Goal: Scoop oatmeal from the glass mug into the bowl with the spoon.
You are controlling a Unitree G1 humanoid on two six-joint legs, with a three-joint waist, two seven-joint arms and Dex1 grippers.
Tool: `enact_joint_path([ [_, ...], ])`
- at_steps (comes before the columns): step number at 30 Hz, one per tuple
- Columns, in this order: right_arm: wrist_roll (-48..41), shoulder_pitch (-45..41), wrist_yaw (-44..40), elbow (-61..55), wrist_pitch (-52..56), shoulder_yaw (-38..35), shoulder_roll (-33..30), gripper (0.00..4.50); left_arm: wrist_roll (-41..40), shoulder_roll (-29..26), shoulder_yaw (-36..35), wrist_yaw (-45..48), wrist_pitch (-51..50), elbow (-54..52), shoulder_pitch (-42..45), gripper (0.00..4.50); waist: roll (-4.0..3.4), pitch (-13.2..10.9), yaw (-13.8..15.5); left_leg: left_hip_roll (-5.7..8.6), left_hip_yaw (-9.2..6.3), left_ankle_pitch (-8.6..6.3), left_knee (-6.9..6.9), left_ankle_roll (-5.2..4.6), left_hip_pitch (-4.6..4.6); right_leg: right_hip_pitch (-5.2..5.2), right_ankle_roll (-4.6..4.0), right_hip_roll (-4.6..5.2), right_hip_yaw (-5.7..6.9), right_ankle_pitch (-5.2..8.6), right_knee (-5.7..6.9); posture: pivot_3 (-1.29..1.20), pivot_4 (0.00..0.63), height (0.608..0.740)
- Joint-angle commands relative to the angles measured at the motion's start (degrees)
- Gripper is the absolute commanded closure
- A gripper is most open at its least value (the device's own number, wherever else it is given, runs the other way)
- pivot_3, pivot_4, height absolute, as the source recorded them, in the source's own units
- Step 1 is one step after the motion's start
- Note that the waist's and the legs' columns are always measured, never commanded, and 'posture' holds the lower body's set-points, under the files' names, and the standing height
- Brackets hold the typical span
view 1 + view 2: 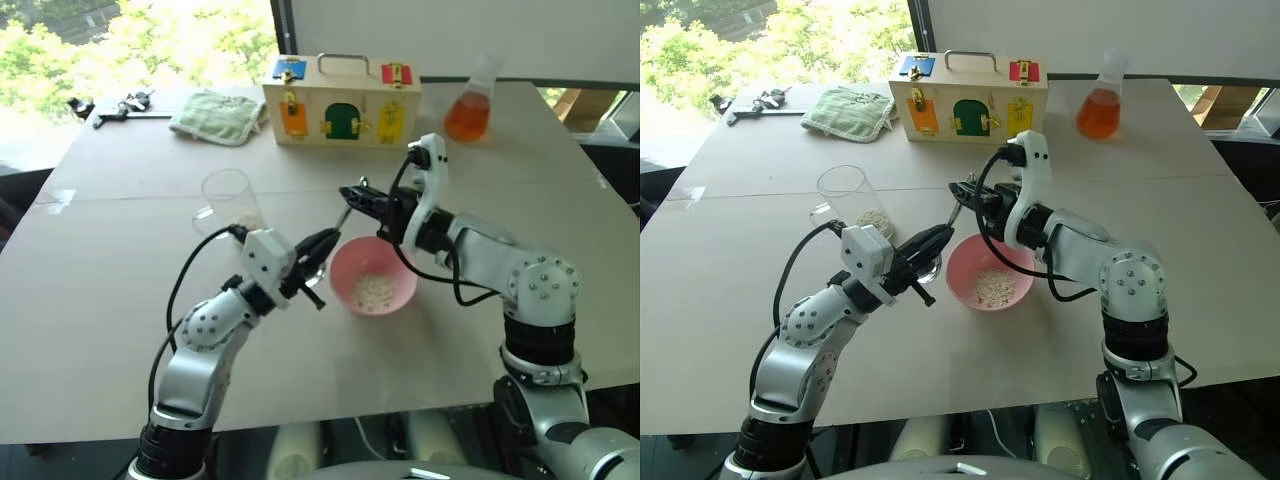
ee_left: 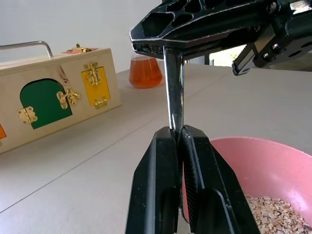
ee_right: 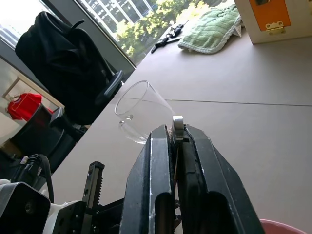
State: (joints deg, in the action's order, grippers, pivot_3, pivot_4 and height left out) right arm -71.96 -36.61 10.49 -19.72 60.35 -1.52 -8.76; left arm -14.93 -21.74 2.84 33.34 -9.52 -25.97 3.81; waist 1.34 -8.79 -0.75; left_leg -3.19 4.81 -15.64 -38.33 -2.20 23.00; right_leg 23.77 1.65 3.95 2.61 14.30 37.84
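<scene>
We had both pincers clamped on the spoon (image 2: pixel 173 92): left pincer (image 1: pixel 318 250) low on it, right pincer (image 1: pixel 352 194) at its handle end, just above the bowl (image 1: pixel 373 274). The glass mug (image 1: pixel 230 203) stood beside the bowl. Opposed pulls might twist the spoon loose.

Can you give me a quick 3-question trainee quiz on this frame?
1. True or false: both sets of jaws are closed on the spoon.
2. Where does oatmeal lie? A) bowl only B) glass mug only C) both
3. What stands on the table's far right, beside the wooden latch box?

Key: 1 true; 2 C; 3 the flask of orange liquid.
</scene>
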Motion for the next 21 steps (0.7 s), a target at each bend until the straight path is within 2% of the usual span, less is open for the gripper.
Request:
enact_joint_path([
  [1,-2.7,-0.9,0.1,-1.8,0.5,-1.3,-0.9,4.39,-0.4,0.1,-0.9,-1.8,-1.6,-2.4,0.9,4.5,0.0,0.0,0.0,0.0,0.01,0.0,0.0,0.0,0.0,0.0,0.0,0.0,-0.01,0.0,0.0,0.0,0.15,0.74],
  [6,-4.4,-1.3,1.6,-1.2,0.2,-1.7,-0.4,4.39,-3.6,0.3,-1.2,-1.5,-5.3,-4.6,0.2,4.5,0.0,0.0,0.0,-0.01,0.01,0.0,0.0,0.0,0.0,0.0,0.0,0.0,-0.02,0.0,0.0,0.0,0.15,0.74],
  [8,-4.9,-1.6,2.2,-0.8,0.0,-1.9,-0.3,4.5,-4.3,0.2,-1.6,-2.1,-6.5,-6.0,-0.3,3.71,0.0,0.0,0.0,-0.02,-0.01,0.0,0.0,0.0,0.0,0.0,0.0,0.0,-0.02,0.0,0.0,0.0,0.15,0.74],
  [14,-7.8,-2.4,4.7,0.8,-0.8,-3.2,0.0,4.5,2.4,1.1,-6.0,-9.7,-0.9,-11.7,-2.5,1.36,0.0,0.0,0.0,-0.01,-0.01,0.0,0.0,0.0,0.01,0.0,0.0,0.0,-0.02,0.0,0.0,0.0,0.15,0.74],
  [18,-8.1,-3.6,4.2,2.9,-1.0,-3.9,-1.2,4.5,12.7,2.4,-9.0,-16.3,6.1,-12.8,-12.2,1.36,-0.04,0.0,-0.2,-0.01,0.1,0.0,0.06,0.0,-0.02,0.0,0.0,0.03,-0.13,0.0,-0.07,0.0,0.15,0.74],
  [21,-7.4,-4.4,3.1,4.3,-1.3,-4.0,-2.1,4.5,11.5,7.5,-12.5,-22.0,4.5,-10.5,-15.2,1.36,-0.04,0.0,0.1,-0.03,0.06,-0.01,0.07,-0.02,0.01,0.0,0.0,0.05,-0.12,0.0,-0.1,0.0,0.15,0.74],
])
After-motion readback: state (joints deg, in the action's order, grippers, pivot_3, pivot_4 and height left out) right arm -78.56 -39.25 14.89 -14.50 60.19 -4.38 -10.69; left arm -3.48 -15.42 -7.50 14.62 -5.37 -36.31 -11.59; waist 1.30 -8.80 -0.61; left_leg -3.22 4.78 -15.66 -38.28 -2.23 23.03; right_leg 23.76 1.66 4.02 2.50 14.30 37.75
